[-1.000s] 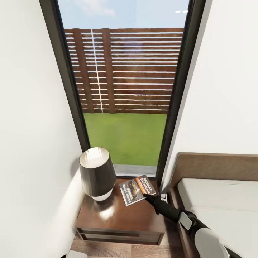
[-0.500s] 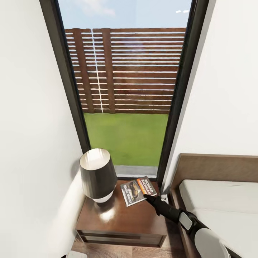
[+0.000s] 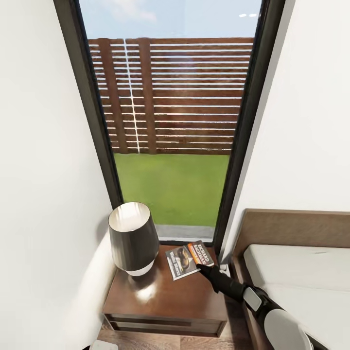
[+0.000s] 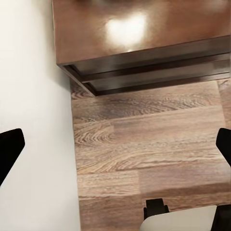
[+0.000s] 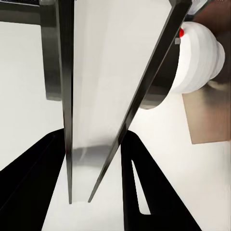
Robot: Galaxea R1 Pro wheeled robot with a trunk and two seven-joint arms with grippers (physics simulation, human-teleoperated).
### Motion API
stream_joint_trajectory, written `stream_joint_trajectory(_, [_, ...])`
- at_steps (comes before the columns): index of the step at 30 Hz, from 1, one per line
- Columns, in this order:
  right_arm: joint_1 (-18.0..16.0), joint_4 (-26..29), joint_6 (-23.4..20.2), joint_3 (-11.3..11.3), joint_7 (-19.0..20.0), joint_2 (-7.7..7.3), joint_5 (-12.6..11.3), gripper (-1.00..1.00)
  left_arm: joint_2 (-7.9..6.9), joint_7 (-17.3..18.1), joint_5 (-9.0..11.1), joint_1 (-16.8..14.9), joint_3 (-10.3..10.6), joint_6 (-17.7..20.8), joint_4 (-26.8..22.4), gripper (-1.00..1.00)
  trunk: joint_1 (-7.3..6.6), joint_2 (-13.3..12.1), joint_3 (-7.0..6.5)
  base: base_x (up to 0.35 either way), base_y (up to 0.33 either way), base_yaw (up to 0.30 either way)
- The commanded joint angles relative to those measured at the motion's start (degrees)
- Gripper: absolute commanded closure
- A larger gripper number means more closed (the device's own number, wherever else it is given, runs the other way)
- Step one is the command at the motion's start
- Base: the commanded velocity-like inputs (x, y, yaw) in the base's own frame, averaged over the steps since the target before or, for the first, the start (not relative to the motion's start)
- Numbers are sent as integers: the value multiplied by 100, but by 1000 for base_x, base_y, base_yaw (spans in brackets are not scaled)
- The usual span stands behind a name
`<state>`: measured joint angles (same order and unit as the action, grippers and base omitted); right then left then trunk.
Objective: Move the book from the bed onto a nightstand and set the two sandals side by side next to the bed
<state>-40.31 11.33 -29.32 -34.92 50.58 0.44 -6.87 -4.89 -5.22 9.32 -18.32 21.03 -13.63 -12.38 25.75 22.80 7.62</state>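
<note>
At the lower centre of the head view, the right gripper [image 3: 208, 268] holds the book [image 3: 188, 259] by its near corner over the back right part of the nightstand [image 3: 165, 296], just beside a dark-shaded lamp [image 3: 132, 238]. The book appears slightly tilted, and whether it already rests on the glossy wood cannot be told. In the right wrist view the book [image 5: 101, 96] runs edge-on between the two dark fingers [image 5: 139, 192], which are closed against its covers.

The step in hand looks to be the setting-down of the book, the first half of the task. The next move likely calls for lowering it flat, parting the fingers and drawing the arm back without dragging the cover or brushing the lamp.

The right arm reaches from the lower right of the frame, past the corner of the bed [image 3: 291, 272], stretched low and forward toward the tall window [image 3: 165, 121]. The left gripper [image 4: 115, 144] hangs over the plank floor [image 4: 144, 144] before the nightstand's drawer front, its fingers spread wide and empty.
</note>
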Motion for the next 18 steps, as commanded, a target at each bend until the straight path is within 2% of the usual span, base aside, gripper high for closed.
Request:
stream_joint_trajectory(1, [-16,5,-53,12,-50,1,-64,100,-3,-23,53,-4,50,-17,2,-100,3,12,12,3,2,0])
stream_joint_trajectory(5, [-65,-3,-55,-4,-230,4,-67,100,-3,-23,53,-4,50,-17,4,-100,3,12,12,2,1,0])
stream_joint_trajectory(9, [-82,-17,-56,-117,-376,6,-68,100,-3,-23,53,-4,50,-17,2,-100,3,12,12,0,0,0])
stream_joint_trajectory(10, [-88,-22,-58,-249,-473,4,-66,100,-1,-23,53,-4,50,-15,2,-100,3,12,12,0,0,0])
stream_joint_trajectory(12, [-92,-23,-60,-372,-562,3,-64,100,1,-23,53,-4,50,-13,4,-100,3,12,12,12,0,0])
stream_joint_trajectory(18, [-98,-25,-85,-543,-713,5,-56,100,5,-23,53,-4,47,-12,2,-100,3,12,12,48,0,0])
